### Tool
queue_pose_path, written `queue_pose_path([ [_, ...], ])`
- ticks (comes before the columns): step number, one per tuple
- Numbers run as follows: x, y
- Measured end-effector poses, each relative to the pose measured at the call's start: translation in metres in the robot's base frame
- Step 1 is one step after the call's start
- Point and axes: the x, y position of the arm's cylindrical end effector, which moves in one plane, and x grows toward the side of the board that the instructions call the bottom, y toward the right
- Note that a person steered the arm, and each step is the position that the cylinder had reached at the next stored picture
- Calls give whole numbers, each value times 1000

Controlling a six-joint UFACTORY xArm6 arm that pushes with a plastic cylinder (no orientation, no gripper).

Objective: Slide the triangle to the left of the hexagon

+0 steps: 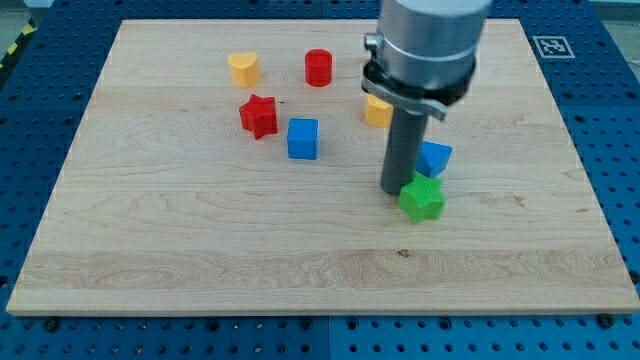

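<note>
The blue triangle [436,157] lies right of the board's middle. The yellow block [376,111], partly hidden behind the arm, looks like the hexagon and sits up and to the left of the triangle. My tip [397,191] is on the board just below and to the left of the blue triangle, right against the left side of the green star [422,199]. The rod hides the triangle's left edge.
A blue cube [302,138] and a red star [259,115] lie left of the rod. A red cylinder [318,67] and a yellow heart [243,68] sit near the view's top. The wooden board [150,250] ends on all sides.
</note>
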Motion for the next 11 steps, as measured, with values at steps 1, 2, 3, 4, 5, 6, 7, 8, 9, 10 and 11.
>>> queue_pose_path([
  [1,19,30],
  [2,25,58],
  [3,17,61],
  [4,-19,60],
  [5,-47,31],
  [6,-57,-2],
  [7,-65,-25],
  [8,-71,-39],
  [9,-65,-39],
  [10,-60,-24],
  [11,-73,-20],
])
